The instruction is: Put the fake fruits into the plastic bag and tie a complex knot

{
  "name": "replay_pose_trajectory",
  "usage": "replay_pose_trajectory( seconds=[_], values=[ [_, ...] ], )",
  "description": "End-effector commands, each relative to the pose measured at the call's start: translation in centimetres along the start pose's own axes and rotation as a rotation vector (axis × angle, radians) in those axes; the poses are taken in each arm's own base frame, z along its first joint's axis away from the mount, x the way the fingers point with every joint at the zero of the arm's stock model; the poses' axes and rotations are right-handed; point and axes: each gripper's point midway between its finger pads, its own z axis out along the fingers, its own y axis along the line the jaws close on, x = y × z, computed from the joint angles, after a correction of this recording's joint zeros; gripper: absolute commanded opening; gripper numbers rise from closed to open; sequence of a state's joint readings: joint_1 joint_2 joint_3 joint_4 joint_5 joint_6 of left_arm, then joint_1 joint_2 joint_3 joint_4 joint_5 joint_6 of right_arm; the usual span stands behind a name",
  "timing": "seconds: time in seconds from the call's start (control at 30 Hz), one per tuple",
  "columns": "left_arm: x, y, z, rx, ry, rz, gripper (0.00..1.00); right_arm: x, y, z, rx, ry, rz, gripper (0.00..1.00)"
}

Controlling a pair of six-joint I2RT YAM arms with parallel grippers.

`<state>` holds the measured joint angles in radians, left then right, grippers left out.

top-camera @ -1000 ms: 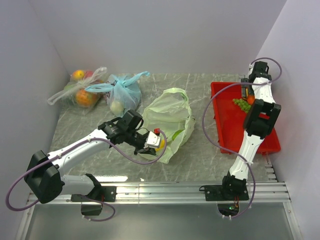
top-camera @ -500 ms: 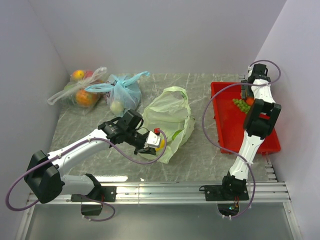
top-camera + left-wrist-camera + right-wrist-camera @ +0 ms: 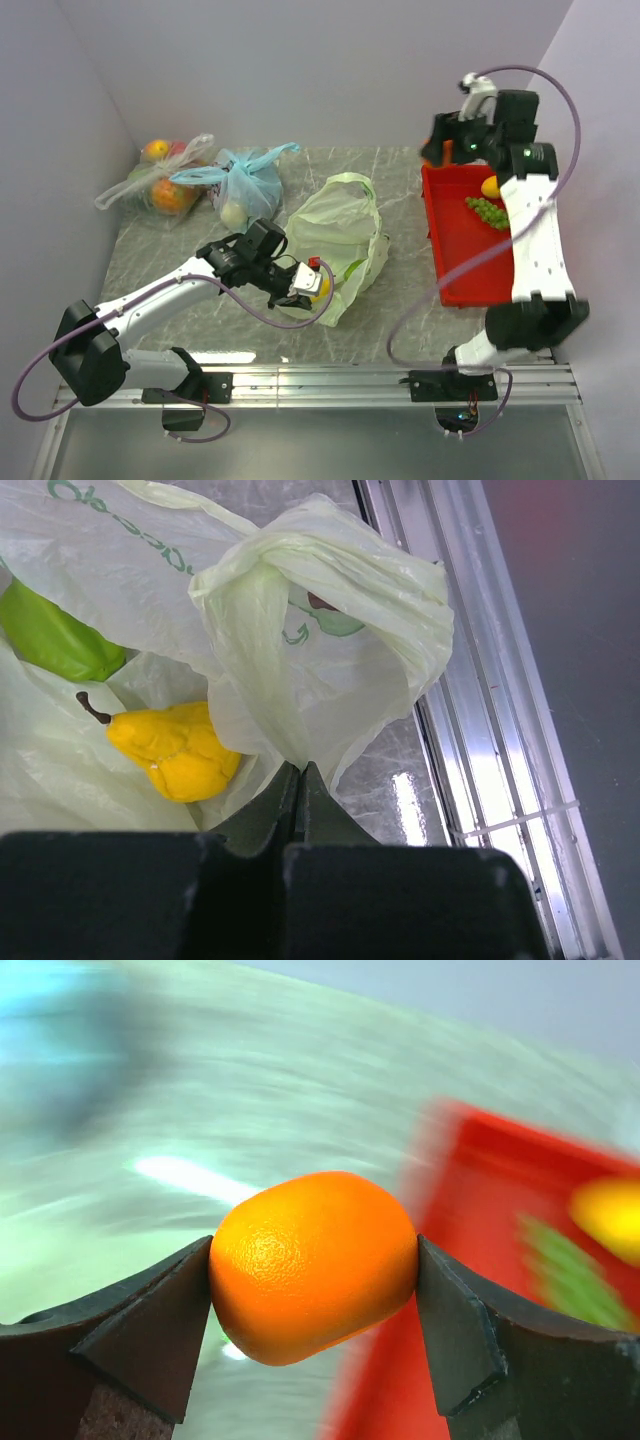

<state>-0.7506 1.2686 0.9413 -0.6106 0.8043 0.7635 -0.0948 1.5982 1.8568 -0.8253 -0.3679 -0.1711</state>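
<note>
The pale green plastic bag [image 3: 340,235] lies mid-table, also in the left wrist view [image 3: 320,630]. My left gripper [image 3: 300,280] is shut on a fold of the bag's edge [image 3: 300,770]. A yellow fruit [image 3: 175,750] and a green piece [image 3: 55,640] lie inside the bag. My right gripper [image 3: 437,148] is shut on the bright orange ball [image 3: 312,1265] and holds it in the air over the far left corner of the red tray [image 3: 455,270]. The green grape bunch [image 3: 487,210] and a yellow-orange fruit [image 3: 490,186] lie in the tray.
A light blue bag [image 3: 243,190] and a clear bag of wrapped fruits [image 3: 160,180] sit at the back left. Walls close the left, back and right sides. A metal rail [image 3: 380,378] runs along the near edge.
My right arm has risen out of the tray and swung left and back with the orange ball in its jaws. The left arm and bag have not moved.
</note>
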Motion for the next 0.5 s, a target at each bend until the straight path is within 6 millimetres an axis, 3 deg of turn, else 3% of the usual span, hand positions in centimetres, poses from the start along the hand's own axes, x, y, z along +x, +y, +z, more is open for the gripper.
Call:
replay_pose_trajectory(
  seconds=[0.0,0.03,0.13,0.17,0.2,0.33,0.43,0.47],
  values=[
    [-1.6,0.6,-0.5,-0.014,-0.021,0.055,0.0,-0.4,12.6,-4.5,-0.426,-0.056,0.018,0.48],
    [-1.6,0.6,-0.6,-0.016,-0.022,0.059,0.0,-0.3,16.2,-5.7,-0.52,-0.067,-0.022,0.48],
    [-2.0,0.3,-0.6,-0.01,-0.035,0.061,0.0,2.2,20.4,-6.1,-0.647,-0.01,-0.046,0.48],
    [-2.0,0.3,-0.7,-0.013,-0.037,0.06,0.0,4.1,21.4,-5.7,-0.686,0.041,-0.038,0.48],
    [-2.2,0.4,-0.8,-0.016,-0.042,0.064,0.0,5.1,23.1,-5.8,-0.734,0.062,-0.057,0.48],
    [-2.3,0.3,-1.0,-0.026,-0.042,0.071,0.0,10.0,26.9,-4.6,-0.806,0.156,-0.124,0.5],
    [-2.3,0.6,-1.0,-0.033,-0.038,0.065,0.0,12.5,28.2,-2.9,-0.773,0.215,-0.178,0.67],
    [-2.3,0.6,-1.0,-0.034,-0.037,0.063,0.0,12.4,28.2,-2.7,-0.753,0.22,-0.186,0.82]
  ],
)
